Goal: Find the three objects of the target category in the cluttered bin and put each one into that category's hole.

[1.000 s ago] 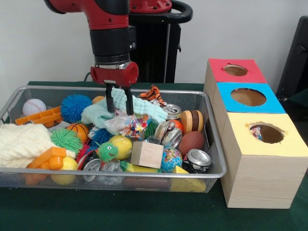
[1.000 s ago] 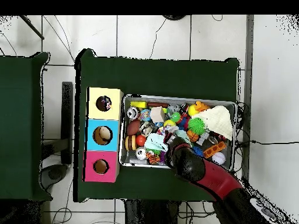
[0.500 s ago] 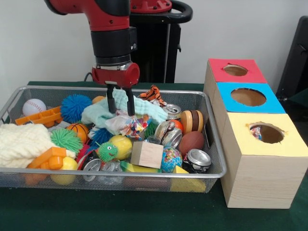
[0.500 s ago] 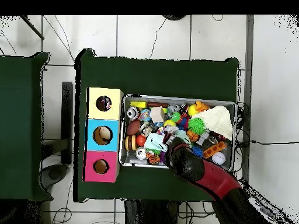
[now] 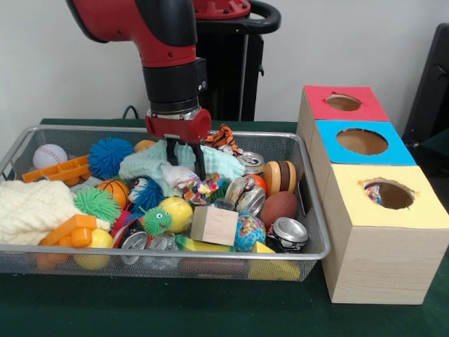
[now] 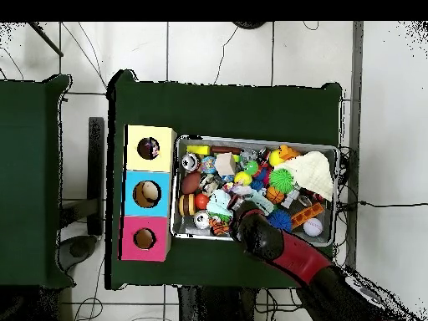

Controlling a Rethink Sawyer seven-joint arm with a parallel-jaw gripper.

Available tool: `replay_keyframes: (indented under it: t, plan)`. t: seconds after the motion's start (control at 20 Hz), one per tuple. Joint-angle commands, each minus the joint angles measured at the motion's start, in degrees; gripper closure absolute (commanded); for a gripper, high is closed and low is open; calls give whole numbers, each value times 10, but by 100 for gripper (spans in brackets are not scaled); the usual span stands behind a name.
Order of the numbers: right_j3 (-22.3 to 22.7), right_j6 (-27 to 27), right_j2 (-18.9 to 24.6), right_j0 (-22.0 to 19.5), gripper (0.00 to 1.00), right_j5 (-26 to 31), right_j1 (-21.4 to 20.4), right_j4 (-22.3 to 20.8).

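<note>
The tool (image 5: 184,160) hangs low over the back middle of the wire bin (image 5: 309,210), its two black fingers (image 5: 201,161) apart and set down into the pale teal cloth (image 5: 144,163); whether they pinch the cloth cannot be told, but nothing is lifted clear. Just in front of the fingers lies a clear bag of coloured sweets (image 5: 189,184), touching the cloth.

Bin contents, front view: a baseball (image 5: 49,156) in the far left corner, an orange plastic block (image 5: 57,170) beside it, a blue spiky ball (image 5: 110,156), a cream knitted cloth (image 5: 31,208) at the left wall, a green spiky ball (image 5: 95,203), a small basketball (image 5: 114,189), a wooden cube (image 5: 213,225) near the front, a brown football (image 5: 279,208), a toy burger (image 5: 280,176), a crushed can (image 5: 289,233) at the front right, a second can (image 5: 251,162) at the back, and a toy tiger (image 5: 223,136) on the rear rim.

To the right of the bin, on the green tabletop (image 5: 140,309), stand three wooden boxes in a row: yellow-topped box (image 5: 393,210) nearest, blue-topped box (image 5: 361,142) in the middle, red-topped box (image 5: 344,103) farthest. Each has a round hole on top. Something multicoloured shows inside the yellow box's hole.

In the overhead view the arm (image 6: 288,255) reaches over the bin's lower rim and covers the tool
</note>
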Motion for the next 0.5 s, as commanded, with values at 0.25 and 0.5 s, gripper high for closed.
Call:
replay_keyframes:
  t: [0.25, 0.5]
  plan:
    - [-66, 77, 17, -2, 100, -52, 39, -28]
    - [-62, 83, 19, -3, 100, -55, 36, -28]
